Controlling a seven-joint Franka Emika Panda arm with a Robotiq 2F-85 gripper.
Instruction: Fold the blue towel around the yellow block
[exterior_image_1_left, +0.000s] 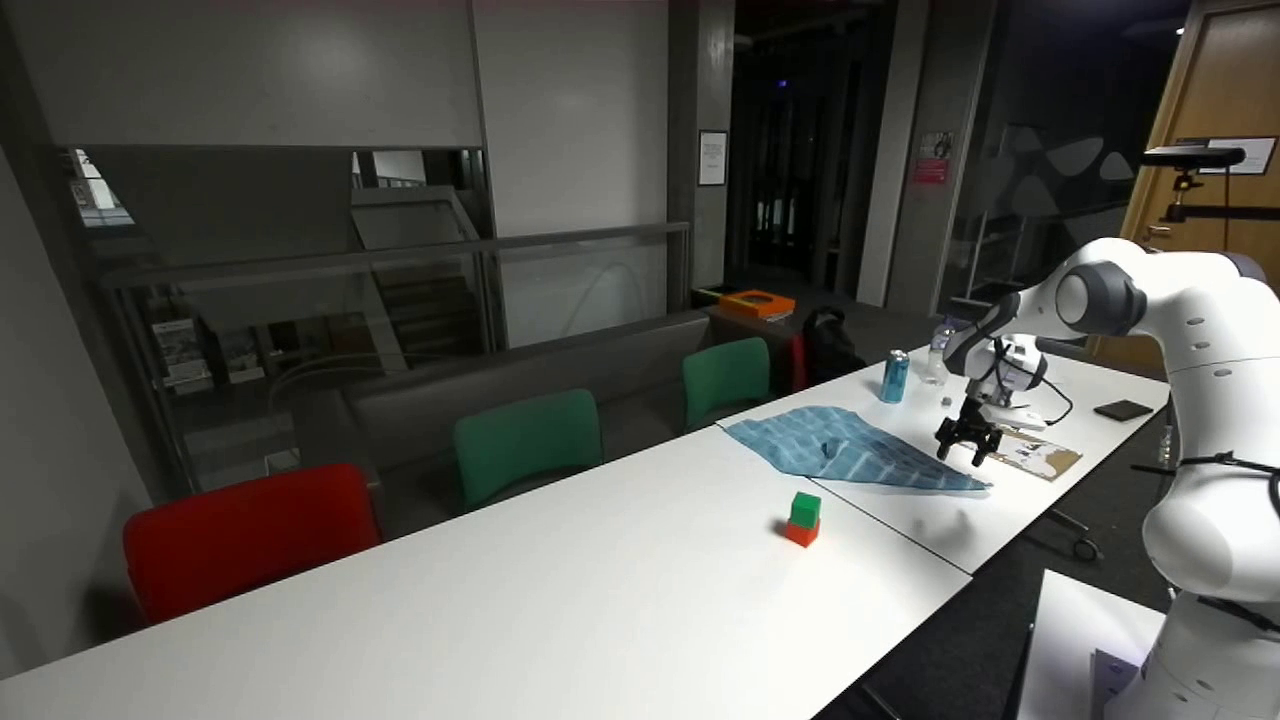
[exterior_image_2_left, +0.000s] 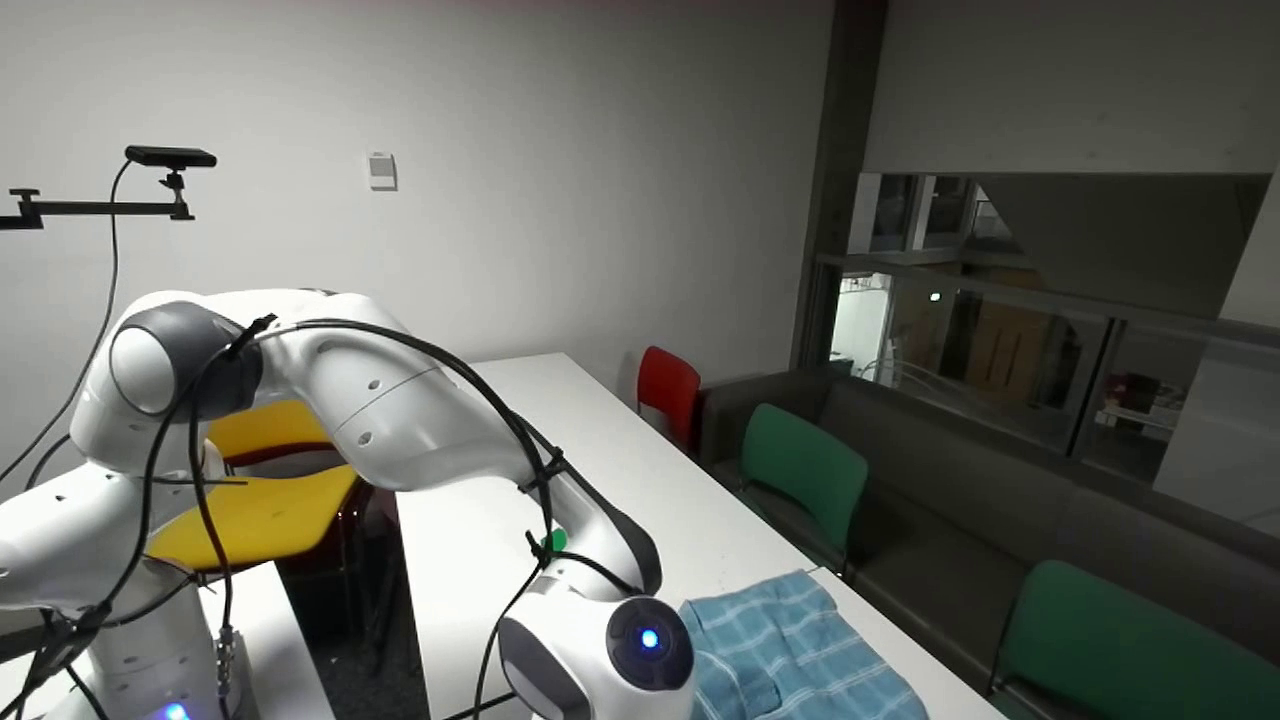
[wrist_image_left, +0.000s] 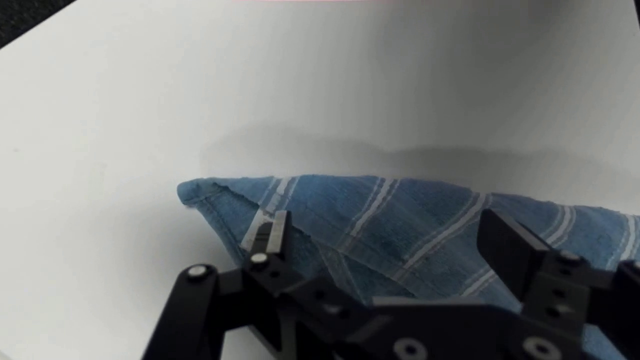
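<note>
The blue towel (exterior_image_1_left: 850, 450) lies on the white table, folded over on itself into a roughly triangular shape with a narrow tip. A small raised fold shows near its middle in an exterior view. In the wrist view the striped towel (wrist_image_left: 425, 225) spreads behind the fingers, its tip at the left. My gripper (wrist_image_left: 385, 220) is open, jaws wide apart with nothing gripped between them. In an exterior view the gripper (exterior_image_1_left: 961, 457) hangs beside the towel's narrow end, seemingly above the table. The yellow block does not show; it is hidden or out of view.
A green block (exterior_image_1_left: 806, 508) sits on a red block (exterior_image_1_left: 802, 533) near the towel. Behind the gripper are a blue can (exterior_image_1_left: 895, 376), a clear bottle (exterior_image_1_left: 937, 355), a cardboard piece (exterior_image_1_left: 1035, 455) and a dark flat object (exterior_image_1_left: 1122, 410). Chairs line the table's far side.
</note>
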